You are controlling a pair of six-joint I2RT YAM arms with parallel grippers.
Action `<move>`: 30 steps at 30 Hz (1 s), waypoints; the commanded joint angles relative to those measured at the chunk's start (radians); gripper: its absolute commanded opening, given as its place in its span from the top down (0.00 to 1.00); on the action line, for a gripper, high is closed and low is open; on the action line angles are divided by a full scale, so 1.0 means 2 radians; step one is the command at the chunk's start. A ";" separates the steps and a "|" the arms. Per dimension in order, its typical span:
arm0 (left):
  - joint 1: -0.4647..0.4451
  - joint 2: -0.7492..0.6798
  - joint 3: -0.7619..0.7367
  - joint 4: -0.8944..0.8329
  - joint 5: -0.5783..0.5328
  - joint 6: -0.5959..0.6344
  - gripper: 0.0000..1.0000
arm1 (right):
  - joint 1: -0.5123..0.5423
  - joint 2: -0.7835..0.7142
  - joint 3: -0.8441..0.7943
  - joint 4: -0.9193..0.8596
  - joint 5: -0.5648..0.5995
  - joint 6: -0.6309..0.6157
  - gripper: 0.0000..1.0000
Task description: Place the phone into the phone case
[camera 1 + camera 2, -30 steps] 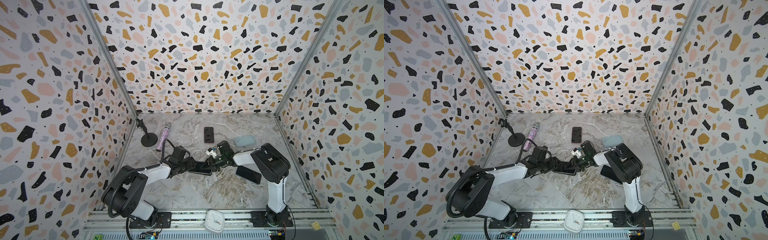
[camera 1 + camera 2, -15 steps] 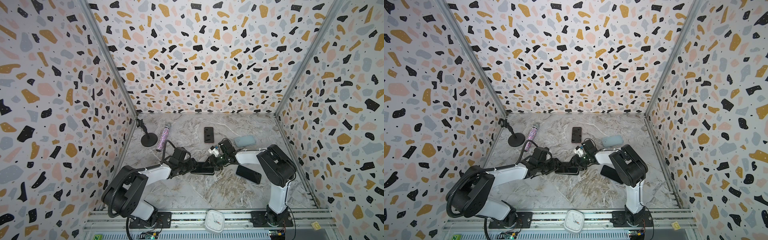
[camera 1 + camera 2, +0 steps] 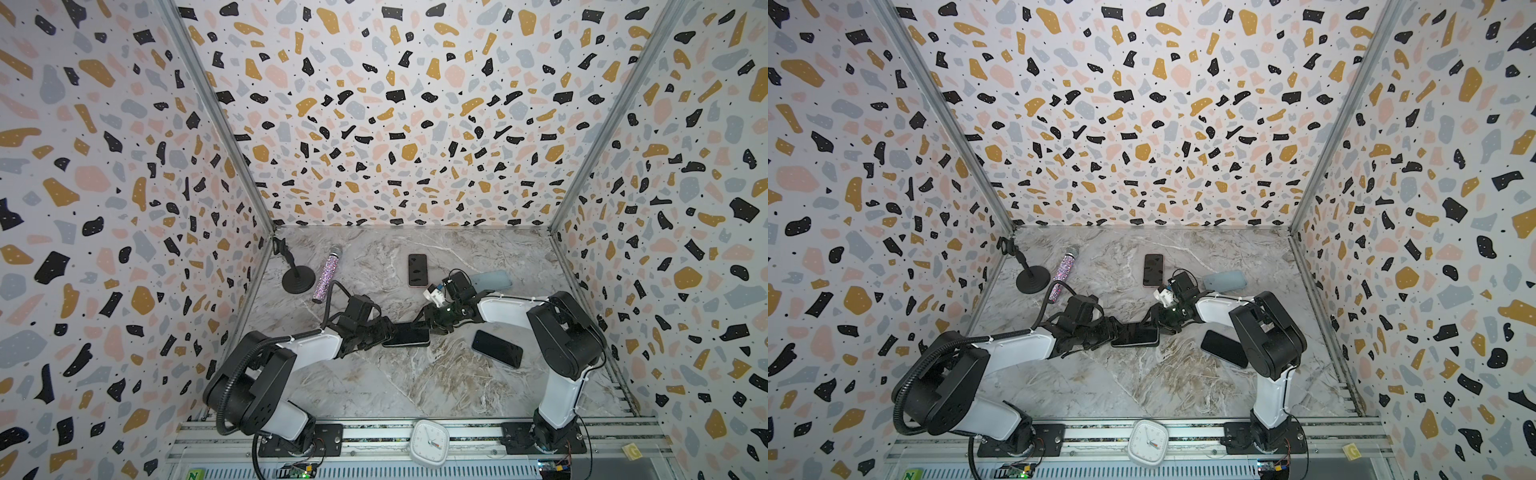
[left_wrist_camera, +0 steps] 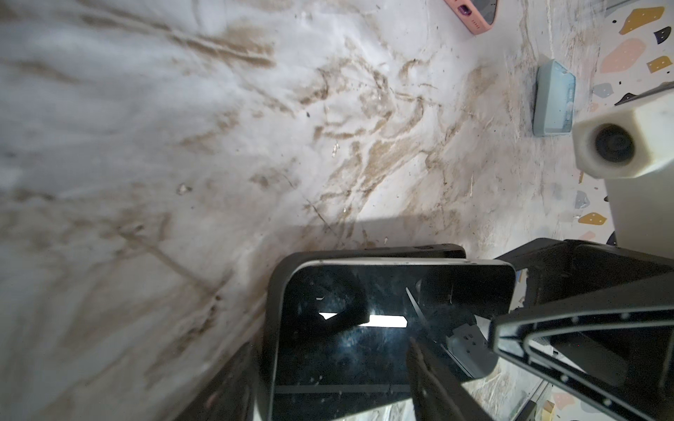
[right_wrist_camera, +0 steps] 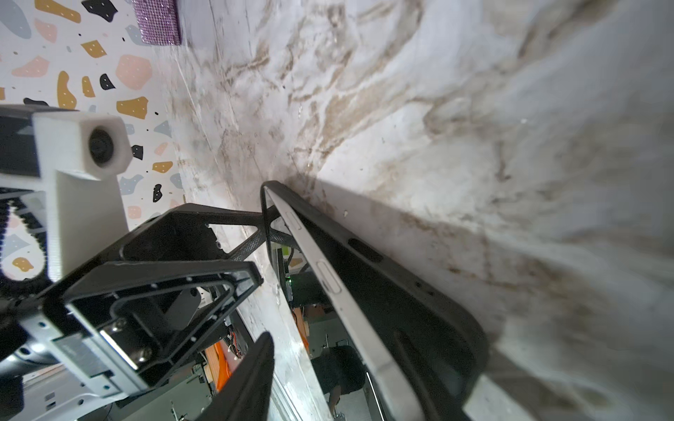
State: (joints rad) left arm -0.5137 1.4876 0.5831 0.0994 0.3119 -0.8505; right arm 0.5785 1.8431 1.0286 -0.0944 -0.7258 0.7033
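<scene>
At the middle of the marble surface (image 3: pixel 374 395), the phone (image 3: pixel 409 333) lies in the black phone case (image 5: pixel 430 320), with one silver long edge standing proud of the rim. The left arm (image 3: pixel 307 349) stretches low toward 2 o'clock. The left gripper (image 3: pixel 384 332) has its jaws apart at the phone's near end. The right arm (image 3: pixel 503 307) folds at the elbow, forearm running toward 9 o'clock. The right gripper (image 3: pixel 430 326) straddles the far end, jaws released, with a gap beside the screen. A spare dark handset (image 3: pixel 496 348) lies at 4 o'clock.
</scene>
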 commanded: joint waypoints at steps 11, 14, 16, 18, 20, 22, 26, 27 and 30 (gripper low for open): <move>-0.003 -0.009 -0.013 -0.019 -0.002 0.020 0.34 | -0.012 -0.062 0.012 -0.087 0.087 -0.072 0.48; -0.004 -0.009 -0.004 -0.041 -0.006 0.038 0.34 | -0.008 -0.079 -0.002 -0.096 0.105 -0.078 0.51; -0.003 -0.010 0.004 -0.061 -0.010 0.051 0.34 | -0.003 -0.090 -0.012 -0.101 0.117 -0.080 0.53; -0.003 -0.009 0.014 -0.080 -0.018 0.066 0.35 | 0.002 -0.097 -0.025 -0.102 0.126 -0.079 0.56; -0.004 -0.008 0.023 -0.098 -0.027 0.080 0.36 | 0.006 -0.104 -0.037 -0.099 0.129 -0.077 0.60; -0.003 -0.004 0.033 -0.110 -0.033 0.091 0.38 | 0.009 -0.106 -0.044 -0.095 0.131 -0.075 0.63; -0.003 0.013 0.045 -0.110 -0.029 0.096 0.43 | 0.016 -0.105 -0.049 -0.090 0.130 -0.072 0.66; -0.003 0.018 0.046 -0.109 -0.026 0.097 0.44 | 0.018 -0.105 -0.049 -0.089 0.130 -0.072 0.67; -0.004 0.027 0.051 -0.108 -0.024 0.098 0.47 | 0.023 -0.100 -0.048 -0.086 0.126 -0.071 0.68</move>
State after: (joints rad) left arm -0.5137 1.5143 0.6666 -0.0853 0.2710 -0.6823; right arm 0.6144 1.6566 0.9314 -0.2581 -0.4808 0.5636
